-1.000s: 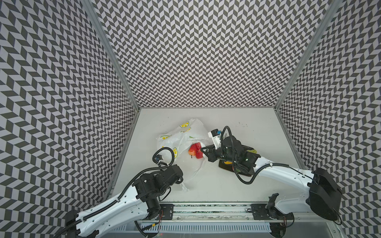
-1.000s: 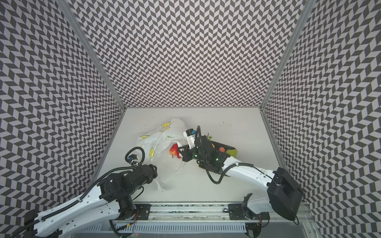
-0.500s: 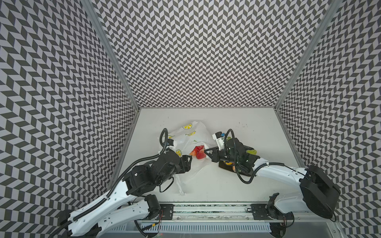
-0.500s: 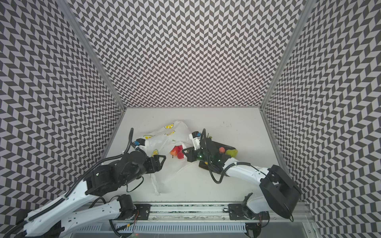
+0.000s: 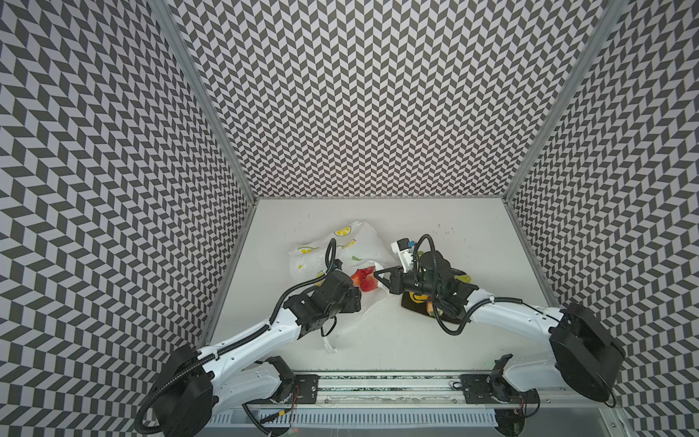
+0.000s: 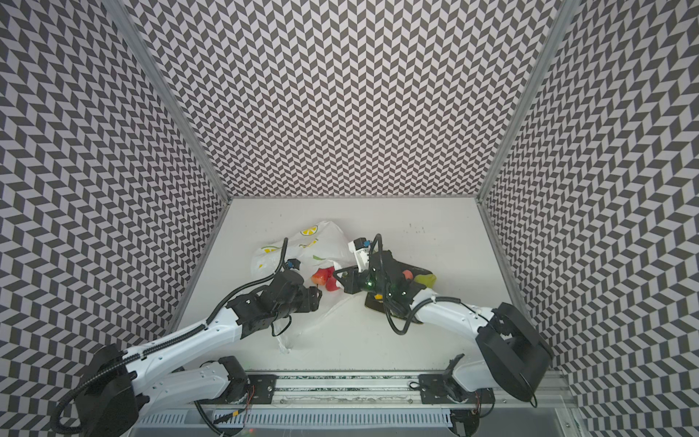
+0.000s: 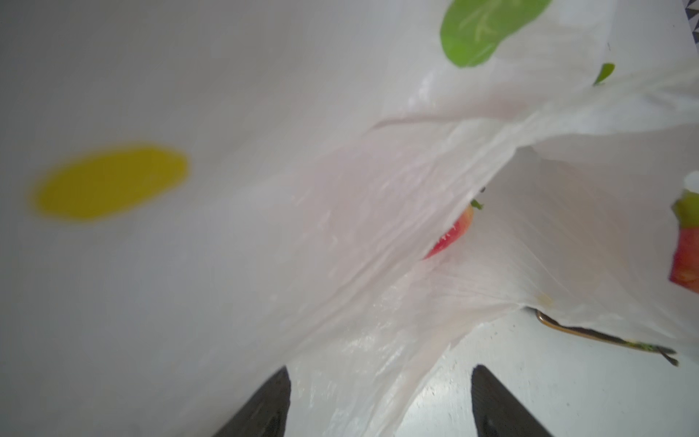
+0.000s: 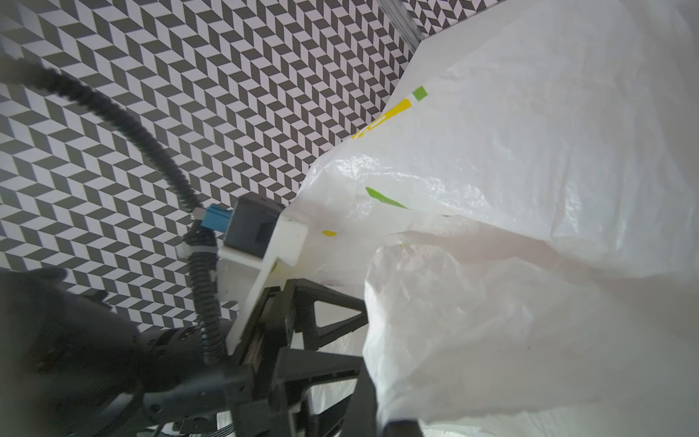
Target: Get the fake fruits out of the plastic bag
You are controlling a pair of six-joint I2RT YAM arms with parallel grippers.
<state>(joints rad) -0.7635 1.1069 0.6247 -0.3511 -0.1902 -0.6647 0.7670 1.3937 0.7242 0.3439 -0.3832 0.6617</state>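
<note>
**Fake fruits: location relative to both sets of jaws**

Fake fruits (image 5: pixel 364 279): two red pieces lie together at the mouth of the plastic bag (image 5: pixel 336 251), resting on its film. They are visible in both top views. The bag body extends from them toward 11 o'clock on the table (image 5: pixel 378 340).

Left gripper (image 6: pixel 317 294): the jaws stand wide apart and grip nothing. In both top views the red pieces lie at about 12 to 1 o'clock of its tip, just beside it and not between the jaws. The left wrist view shows loose bag film in the gap between the fingertips (image 7: pixel 274 401). One red fruit shows partly behind a fold of film ahead of them.

Right gripper (image 5: pixel 377 272): the jaws are fully closed. The gripper points toward 9 o'clock, with its tip at the rim of the bag mouth. The right wrist view shows film running down to the tip, so the film appears pinched there. The red pieces lie at about 8 o'clock of this tip, near it and outside the jaws.

Dark plate (image 5: pixel 407 307): it lies at 4 o'clock of the bag mouth, under the right arm. A yellow-green fruit (image 5: pixel 463 279) and a peach-coloured fruit (image 6: pixel 407 274) rest on it, outside the bag.
</note>
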